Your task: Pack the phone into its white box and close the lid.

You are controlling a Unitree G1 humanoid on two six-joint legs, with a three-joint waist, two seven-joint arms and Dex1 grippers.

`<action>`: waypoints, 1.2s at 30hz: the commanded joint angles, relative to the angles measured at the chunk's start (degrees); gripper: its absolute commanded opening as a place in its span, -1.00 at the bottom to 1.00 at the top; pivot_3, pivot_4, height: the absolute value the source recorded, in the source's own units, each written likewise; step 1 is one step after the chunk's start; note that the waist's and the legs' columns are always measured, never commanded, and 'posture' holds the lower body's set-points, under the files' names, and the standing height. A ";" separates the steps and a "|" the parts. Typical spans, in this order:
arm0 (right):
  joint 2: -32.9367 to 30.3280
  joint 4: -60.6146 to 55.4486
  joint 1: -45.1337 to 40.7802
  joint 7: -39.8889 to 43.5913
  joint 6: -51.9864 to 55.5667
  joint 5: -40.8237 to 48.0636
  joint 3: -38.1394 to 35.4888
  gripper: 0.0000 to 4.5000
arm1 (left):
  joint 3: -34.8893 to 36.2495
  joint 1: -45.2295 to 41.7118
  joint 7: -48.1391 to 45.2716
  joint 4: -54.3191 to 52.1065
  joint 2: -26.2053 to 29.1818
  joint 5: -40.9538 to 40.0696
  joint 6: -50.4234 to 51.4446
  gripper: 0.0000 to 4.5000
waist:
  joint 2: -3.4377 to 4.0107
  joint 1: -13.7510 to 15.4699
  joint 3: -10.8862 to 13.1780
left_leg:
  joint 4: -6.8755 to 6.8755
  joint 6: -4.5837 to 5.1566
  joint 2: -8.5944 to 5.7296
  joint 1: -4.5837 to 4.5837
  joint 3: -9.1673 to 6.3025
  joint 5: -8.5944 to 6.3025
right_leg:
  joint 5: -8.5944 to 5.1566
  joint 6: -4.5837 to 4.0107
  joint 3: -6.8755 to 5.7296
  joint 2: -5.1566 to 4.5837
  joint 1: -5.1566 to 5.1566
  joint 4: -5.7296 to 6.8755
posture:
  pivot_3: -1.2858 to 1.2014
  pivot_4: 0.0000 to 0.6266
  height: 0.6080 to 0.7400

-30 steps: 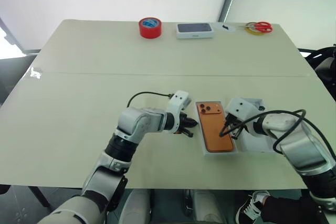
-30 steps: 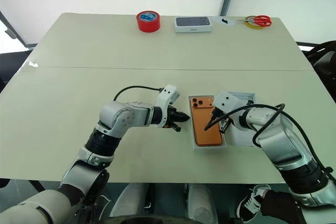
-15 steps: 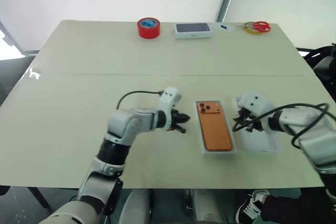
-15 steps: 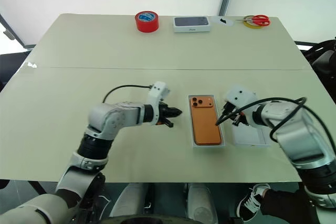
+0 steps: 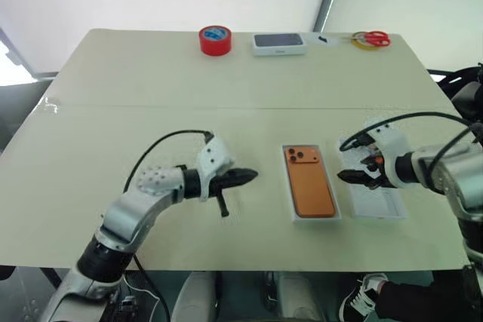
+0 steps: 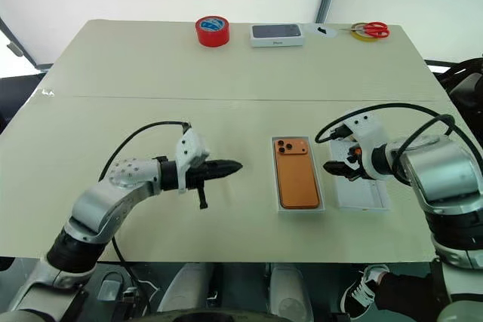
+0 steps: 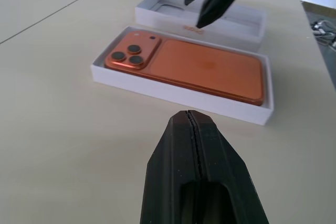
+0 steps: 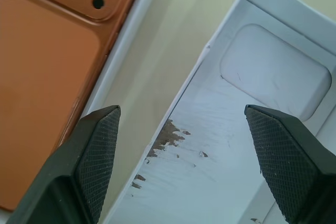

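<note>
1. Fingers pressed together, empty: left gripper (image 5: 245,176) hovers beside the white box (image 5: 330,216).
2. Phone (image 5: 308,180) lies inside, camera up; it looks stiff and slick.
3. Right gripper (image 6: 333,167), fingers apart, hangs over the lid (image 6: 367,200), best pinched by its walls.
4. Beyond, open table (image 5: 226,88); red tape (image 5: 215,39) far off.

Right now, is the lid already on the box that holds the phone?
No: the orange phone lies uncovered in the open box, and the lid rests upside down on the table beside it.
</note>
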 commanded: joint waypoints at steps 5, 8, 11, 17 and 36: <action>1.30 5.43 -2.44 -8.89 0.92 4.23 1.47 0.75 | -1.19 0.73 -2.12 -1.08 -0.34 1.69 -5.03 -1.00 | 0.00 -0.17 0.00 | 0.00 0.02 -0.01 0.01 0.03 0.01 | 0.06 0.10 0.01 0.05 0.00 0.03 | 0.03 -0.52 1.00; 0.64 6.50 -2.54 -11.84 0.92 9.20 2.29 0.75 | -1.33 0.69 -1.96 -0.74 -0.69 2.09 -5.17 -1.00 | 0.00 -0.18 0.00 | 0.00 0.02 -0.01 0.02 0.02 0.01 | 0.10 0.19 0.00 0.10 0.00 0.04 | 0.03 -0.52 1.00; 0.02 7.47 -3.42 -15.81 0.92 15.15 2.63 0.52 | -1.36 1.00 -1.87 -0.68 -0.82 2.38 -5.33 -1.00 | 0.00 -0.18 0.00 | 0.00 0.03 0.01 0.03 0.02 0.02 | 0.10 0.19 0.00 0.10 0.00 0.06 | 0.03 -0.52 1.00; -1.26 10.02 -5.56 -26.48 0.92 28.47 2.37 -0.74 | -1.34 1.58 -1.62 -0.79 -1.13 2.95 -5.67 -1.00 | 0.00 -0.19 0.00 | 0.00 0.05 0.02 0.04 0.02 0.03 | 0.10 0.19 0.01 0.11 0.00 0.09 | 0.03 -0.52 1.00; 0.94 31.98 -21.90 -54.82 -5.91 97.05 -1.35 -0.99 | 11.09 0.97 4.67 7.97 -0.34 2.44 -5.95 -1.00 | 0.09 -0.27 0.04 | -0.09 0.13 0.13 0.03 0.05 0.04 | 0.16 0.24 -0.03 0.27 -0.04 0.09 | 0.03 -0.52 1.00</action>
